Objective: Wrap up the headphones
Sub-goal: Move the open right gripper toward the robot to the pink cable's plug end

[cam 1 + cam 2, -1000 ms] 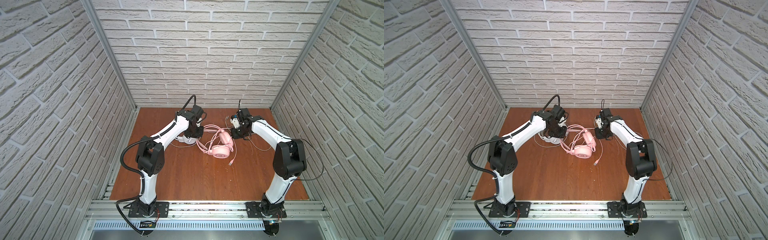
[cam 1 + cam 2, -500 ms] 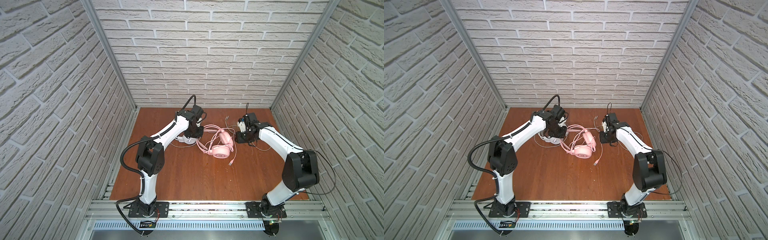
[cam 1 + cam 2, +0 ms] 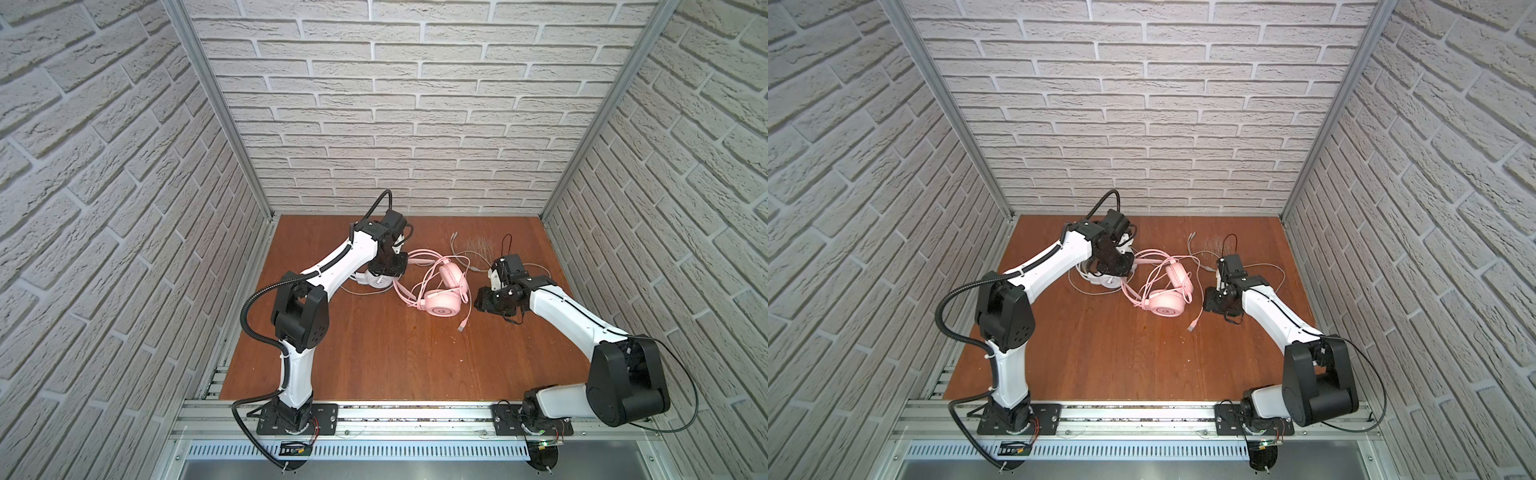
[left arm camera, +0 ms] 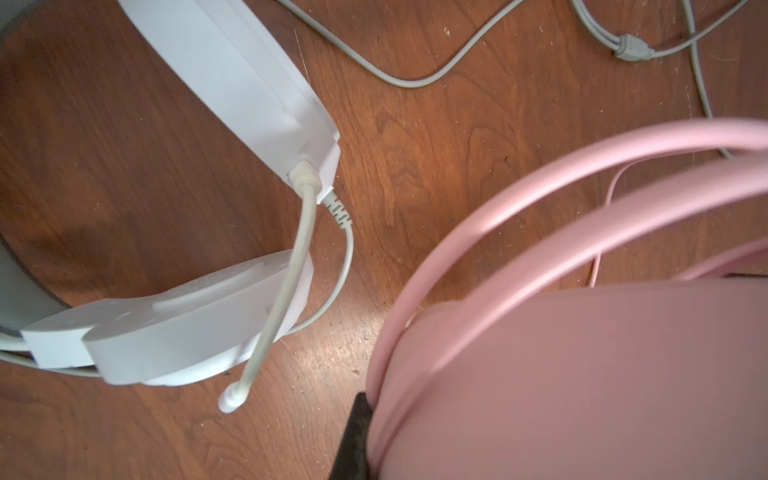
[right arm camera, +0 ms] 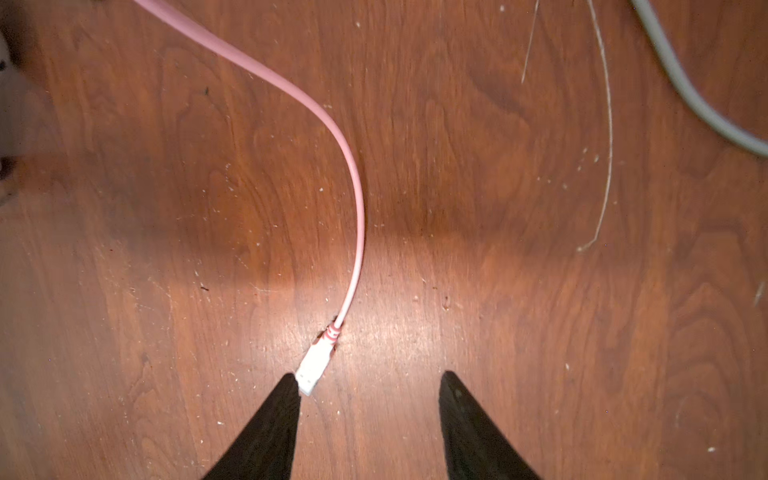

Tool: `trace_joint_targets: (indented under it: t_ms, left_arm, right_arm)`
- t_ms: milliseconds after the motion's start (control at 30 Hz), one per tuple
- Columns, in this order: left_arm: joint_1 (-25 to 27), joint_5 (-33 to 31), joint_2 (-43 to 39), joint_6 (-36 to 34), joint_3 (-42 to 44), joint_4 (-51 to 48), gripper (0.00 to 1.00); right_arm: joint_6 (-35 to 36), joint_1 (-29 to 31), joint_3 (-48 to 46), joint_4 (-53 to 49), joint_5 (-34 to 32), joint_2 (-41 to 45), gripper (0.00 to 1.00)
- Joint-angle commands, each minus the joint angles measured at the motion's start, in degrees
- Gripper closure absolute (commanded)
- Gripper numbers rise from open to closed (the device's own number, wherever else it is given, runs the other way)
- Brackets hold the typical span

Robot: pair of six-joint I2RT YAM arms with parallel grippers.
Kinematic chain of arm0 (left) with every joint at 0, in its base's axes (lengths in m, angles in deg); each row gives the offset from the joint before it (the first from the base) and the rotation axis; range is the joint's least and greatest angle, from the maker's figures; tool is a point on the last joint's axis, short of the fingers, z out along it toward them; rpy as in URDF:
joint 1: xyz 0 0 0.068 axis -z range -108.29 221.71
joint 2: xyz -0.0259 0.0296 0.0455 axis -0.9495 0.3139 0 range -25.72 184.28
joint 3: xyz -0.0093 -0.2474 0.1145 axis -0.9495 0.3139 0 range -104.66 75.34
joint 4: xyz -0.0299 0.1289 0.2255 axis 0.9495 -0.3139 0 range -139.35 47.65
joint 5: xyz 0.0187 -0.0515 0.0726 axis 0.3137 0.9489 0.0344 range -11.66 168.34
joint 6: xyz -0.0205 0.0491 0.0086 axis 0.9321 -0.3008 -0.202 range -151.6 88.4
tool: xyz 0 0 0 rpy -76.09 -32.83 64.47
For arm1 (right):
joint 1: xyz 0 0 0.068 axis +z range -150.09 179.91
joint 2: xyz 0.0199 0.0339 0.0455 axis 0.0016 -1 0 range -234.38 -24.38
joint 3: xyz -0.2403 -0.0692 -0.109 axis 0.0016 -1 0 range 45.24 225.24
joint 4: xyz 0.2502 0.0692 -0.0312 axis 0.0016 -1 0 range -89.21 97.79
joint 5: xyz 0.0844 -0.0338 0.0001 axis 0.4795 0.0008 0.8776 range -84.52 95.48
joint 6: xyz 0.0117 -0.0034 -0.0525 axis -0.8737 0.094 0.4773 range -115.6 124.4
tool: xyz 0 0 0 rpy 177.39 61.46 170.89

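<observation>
Headphones, the pink headset at mid-frame on the table, look light with a limp, slippery cord, so I'd pinch its USB plug lying beside my parted right gripper, while my left gripper stays clenched on its headband.

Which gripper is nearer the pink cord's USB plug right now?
Right. The right gripper stands open just beside the USB plug, one finger almost touching it. The left gripper is across the table, shut on the pink headset.
</observation>
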Motion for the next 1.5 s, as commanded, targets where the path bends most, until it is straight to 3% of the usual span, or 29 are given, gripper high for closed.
trace_joint_targets:
  t_ms: [0, 400, 900, 1167, 1467]
  left_arm:
    - [-0.4, 3.3, -1.3, 1.4, -0.2, 2.5, 1.0]
    - [-0.4, 3.4, -1.2, 1.6, 0.4, 2.6, 1.0]
    - [-0.4, 3.5, -1.5, 1.7, 1.4, 3.3, 1.0]
    - [-0.6, 3.4, -1.9, 1.7, 1.8, 3.3, 1.0]
    - [-0.7, 3.7, -1.7, 1.7, 2.2, 3.5, 1.0]
  right_arm:
    - [-3.0, 0.9, -0.3, 3.3, 0.9, -0.1, 0.44]
    - [-8.9, 5.7, -2.1, 8.3, 0.9, -5.2, 0.45]
    - [-11.4, 7.1, -3.1, 13.7, 7.6, -9.3, 0.76]
    - [-11.2, 7.0, -3.8, 14.3, 7.8, -12.1, 0.84]
    - [-6.0, 7.0, -2.1, 6.2, 2.4, -11.8, 0.87]
